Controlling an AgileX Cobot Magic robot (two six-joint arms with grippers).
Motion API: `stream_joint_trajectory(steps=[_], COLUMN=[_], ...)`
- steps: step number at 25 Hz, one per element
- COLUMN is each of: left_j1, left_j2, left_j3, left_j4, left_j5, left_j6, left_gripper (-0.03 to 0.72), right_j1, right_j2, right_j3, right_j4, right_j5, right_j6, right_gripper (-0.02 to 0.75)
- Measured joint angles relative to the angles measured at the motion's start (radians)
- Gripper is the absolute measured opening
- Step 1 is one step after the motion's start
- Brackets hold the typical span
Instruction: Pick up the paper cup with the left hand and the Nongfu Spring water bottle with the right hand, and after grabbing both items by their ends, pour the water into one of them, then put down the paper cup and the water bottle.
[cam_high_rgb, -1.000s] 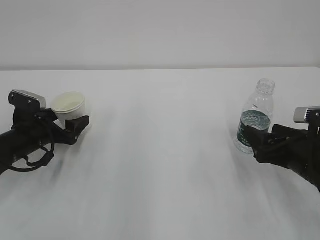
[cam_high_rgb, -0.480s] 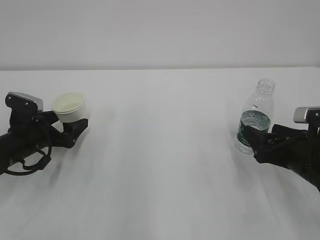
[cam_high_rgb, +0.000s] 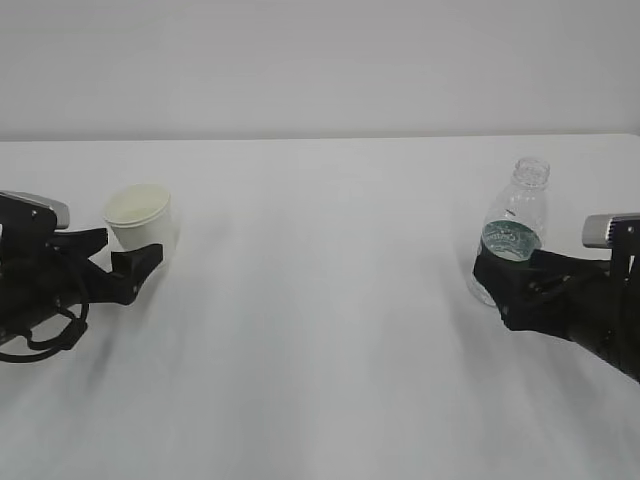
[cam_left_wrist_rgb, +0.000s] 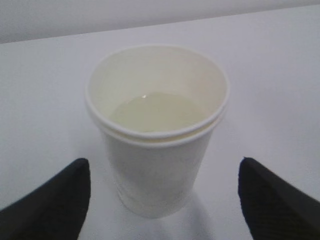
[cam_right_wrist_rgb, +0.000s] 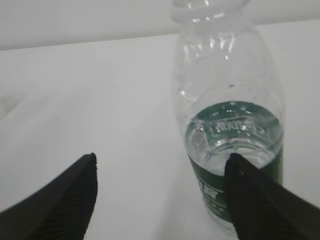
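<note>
The white paper cup (cam_high_rgb: 138, 215) stands upright on the table at the left, with clear water (cam_left_wrist_rgb: 150, 111) in its bottom. My left gripper (cam_high_rgb: 122, 257) is open just short of it. In the left wrist view the paper cup (cam_left_wrist_rgb: 157, 135) stands centred ahead of the left gripper (cam_left_wrist_rgb: 163, 162), and neither finger touches it. At the right stands the uncapped Nongfu Spring water bottle (cam_high_rgb: 515, 235), part full. My right gripper (cam_high_rgb: 497, 277) is open low in front of it. In the right wrist view the bottle (cam_right_wrist_rgb: 227, 100) sits off to the right of the right gripper (cam_right_wrist_rgb: 162, 156), behind the right finger (cam_right_wrist_rgb: 255, 200).
A plain white table (cam_high_rgb: 320, 330) runs between the two arms, and a pale wall rises behind its far edge.
My left arm has drawn back to the left, away from the cup, which stays put. The right gripper has edged slightly left beside the bottle.
</note>
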Motion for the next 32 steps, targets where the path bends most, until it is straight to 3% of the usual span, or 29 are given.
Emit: stream_joint_trajectory(steps=[10,16,32], left_j1=[-0.002,-0.053,-0.074], left_j2=[-0.059,-0.118,-0.462], left_j3=[0.103,0.176,0.257], left_j4=[-0.016,-0.019,-0.007], left_j5=[0.0,0.0,0.0], left_j6=[-0.002,-0.02,-0.164], left_gripper=[0.678,0.655,0.592], right_j1=[0.0,0.0,0.0], right_j2=[-0.156,-0.276,-0.665], right_j3=[0.028,0.034,0.009], right_j4=[-0.063,-0.068,-0.009], right_j5=[0.0,0.002,0.38], right_j6=[0.068,0.112,0.131], right_gripper=[0.588,0.588,0.588])
